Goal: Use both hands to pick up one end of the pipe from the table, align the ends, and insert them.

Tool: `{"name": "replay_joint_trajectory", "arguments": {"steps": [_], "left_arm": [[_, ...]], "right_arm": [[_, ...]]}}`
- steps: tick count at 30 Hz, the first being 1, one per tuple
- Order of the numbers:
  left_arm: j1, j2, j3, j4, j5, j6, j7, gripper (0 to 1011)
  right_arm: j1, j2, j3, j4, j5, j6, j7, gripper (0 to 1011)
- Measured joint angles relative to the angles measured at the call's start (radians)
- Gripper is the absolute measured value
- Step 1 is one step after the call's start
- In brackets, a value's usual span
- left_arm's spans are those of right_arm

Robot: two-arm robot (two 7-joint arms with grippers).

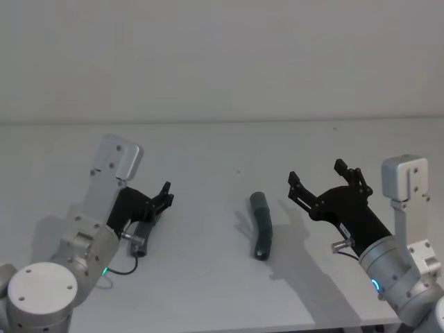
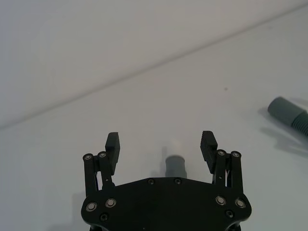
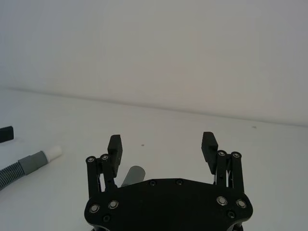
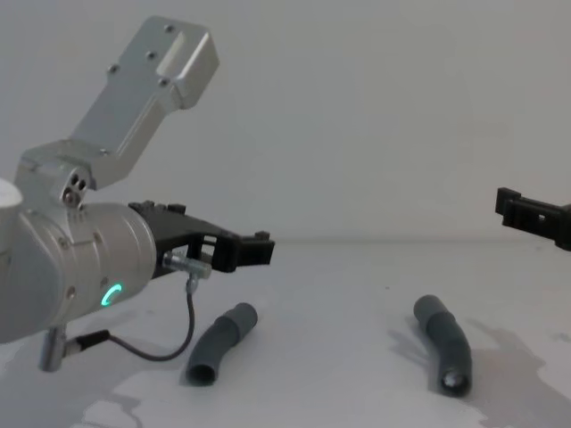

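Observation:
Two dark-grey pipe pieces lie apart on the white table (image 1: 208,159). The left piece (image 1: 142,236) (image 4: 223,343) rests under my left gripper (image 1: 166,195) (image 4: 254,250). That gripper is open and hovers above it; in the left wrist view the piece (image 2: 174,166) and its white tip (image 2: 173,145) sit between the spread fingers (image 2: 161,144). The right piece (image 1: 261,225) (image 4: 443,343) lies at the middle, its open cuff toward me. My right gripper (image 1: 316,173) (image 3: 162,144) stands open just right of it, above the table, with the cuff (image 3: 132,175) below its fingers.
A plain wall rises behind the table's far edge (image 1: 222,123). A thin black cable (image 4: 169,348) loops from the left wrist down beside the left piece. The table's front edge (image 1: 277,326) runs close to both arms.

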Motion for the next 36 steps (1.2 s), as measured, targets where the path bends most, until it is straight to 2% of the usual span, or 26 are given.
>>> {"name": "replay_joint_trajectory", "arguments": {"steps": [3, 13, 20, 36], "left_arm": [[0.009, -0.003, -0.001, -0.021, 0.003, 0.047, 0.011, 1002], [0.024, 0.007, -0.010, -0.058, 0.004, 0.136, 0.006, 1002], [0.022, 0.012, -0.018, -0.053, -0.008, 0.154, -0.018, 1002], [-0.004, -0.006, -0.055, 0.019, -0.058, 0.158, -0.089, 1002]], "right_arm": [[0.000, 0.000, 0.000, 0.000, 0.000, 0.000, 0.000, 1004], [0.000, 0.000, 0.000, 0.000, 0.000, 0.000, 0.000, 1004], [0.000, 0.000, 0.000, 0.000, 0.000, 0.000, 0.000, 1004], [0.000, 0.000, 0.000, 0.000, 0.000, 0.000, 0.000, 1004]]}}
